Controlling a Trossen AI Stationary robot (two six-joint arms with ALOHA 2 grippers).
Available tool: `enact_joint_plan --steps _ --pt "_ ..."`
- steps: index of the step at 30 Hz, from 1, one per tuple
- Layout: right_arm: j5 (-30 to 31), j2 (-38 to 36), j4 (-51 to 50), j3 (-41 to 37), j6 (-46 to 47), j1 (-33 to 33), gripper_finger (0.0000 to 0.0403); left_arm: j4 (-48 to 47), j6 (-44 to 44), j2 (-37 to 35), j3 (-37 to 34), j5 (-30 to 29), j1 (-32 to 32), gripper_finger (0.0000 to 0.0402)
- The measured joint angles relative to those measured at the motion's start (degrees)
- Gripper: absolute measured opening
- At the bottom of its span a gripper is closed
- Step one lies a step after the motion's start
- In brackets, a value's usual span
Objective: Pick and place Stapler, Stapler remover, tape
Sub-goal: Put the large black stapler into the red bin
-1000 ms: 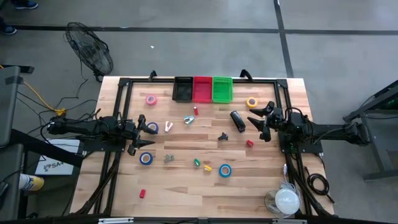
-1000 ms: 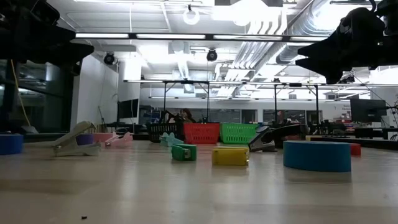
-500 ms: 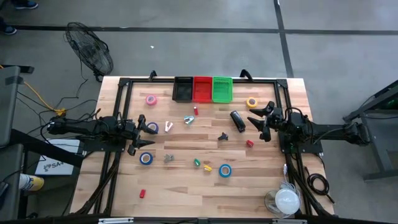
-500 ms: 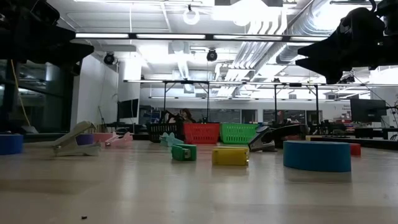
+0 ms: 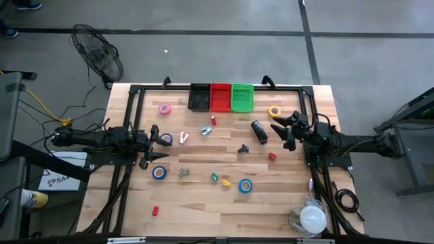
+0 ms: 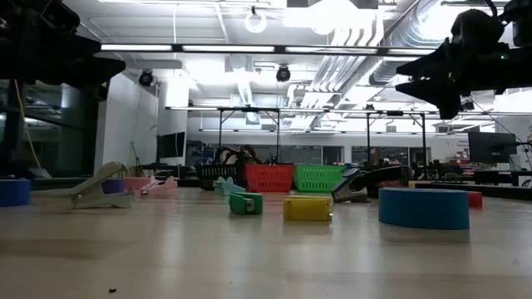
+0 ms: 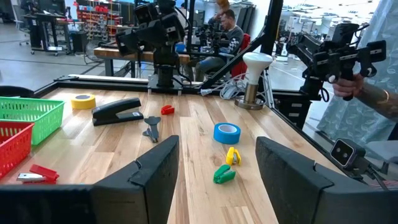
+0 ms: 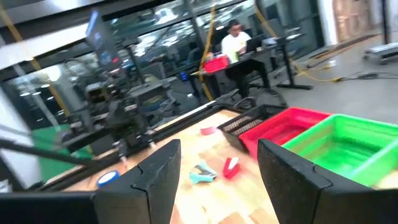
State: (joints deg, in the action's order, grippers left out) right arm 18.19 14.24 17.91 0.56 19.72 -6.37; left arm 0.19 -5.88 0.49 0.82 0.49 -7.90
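The black stapler [image 5: 259,131] lies right of the table's middle; it also shows in the left wrist view [image 7: 118,111]. The small black staple remover [image 5: 243,148] lies near it on the near side [image 7: 151,126]. A yellow tape roll [image 5: 274,112] lies flat by the far right. One blue roll [image 5: 245,186] is in the near middle and another [image 5: 159,173] at the left. A pink roll [image 5: 165,108] lies far left. My right gripper [image 5: 281,133] hovers open just right of the stapler. My left gripper [image 5: 154,150] waits open at the left side.
Black [image 5: 199,97], red [image 5: 221,97] and green [image 5: 242,97] baskets stand at the far edge. Small clips and blocks are scattered about: teal [image 5: 205,130], red [image 5: 272,156], green [image 5: 215,177], yellow [image 5: 226,182]. A white lamp [image 5: 313,218] stands at the near right corner.
My right gripper has shifted a little toward the table's far edge and turned slightly, staying open above the table. Nothing on the table has moved.
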Motion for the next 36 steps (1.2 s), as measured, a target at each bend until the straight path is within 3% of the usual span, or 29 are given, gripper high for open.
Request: enact_joint_plan --steps 7,14,19,25,29,36 --pt "10.07 3.84 -10.08 6.62 0.07 0.02 0.0204 0.0 0.0 0.0 0.0 -0.01 0.0 0.0211" --pt "18.83 13.69 -20.86 13.36 10.1 0.02 0.0204 -0.01 -0.01 0.0 0.0 0.0 0.0 0.0211" --pt "19.02 21.65 -23.44 16.23 17.87 0.02 0.0204 0.0 -0.01 0.0 0.0 -0.02 0.0 0.0211" --pt "15.72 32.21 -24.23 20.72 19.4 0.0 0.0204 0.0 -0.01 0.0 0.0 0.0 0.0 0.0211" --pt "13.75 39.39 -28.77 25.39 20.45 0.02 0.0204 0.0 0.01 0.0 0.0 -0.02 0.0 0.0211" --pt "16.0 51.11 -39.02 34.25 25.04 -0.16 0.0204 0.0 0.01 -0.01 0.0 -0.01 0.0 0.0211"
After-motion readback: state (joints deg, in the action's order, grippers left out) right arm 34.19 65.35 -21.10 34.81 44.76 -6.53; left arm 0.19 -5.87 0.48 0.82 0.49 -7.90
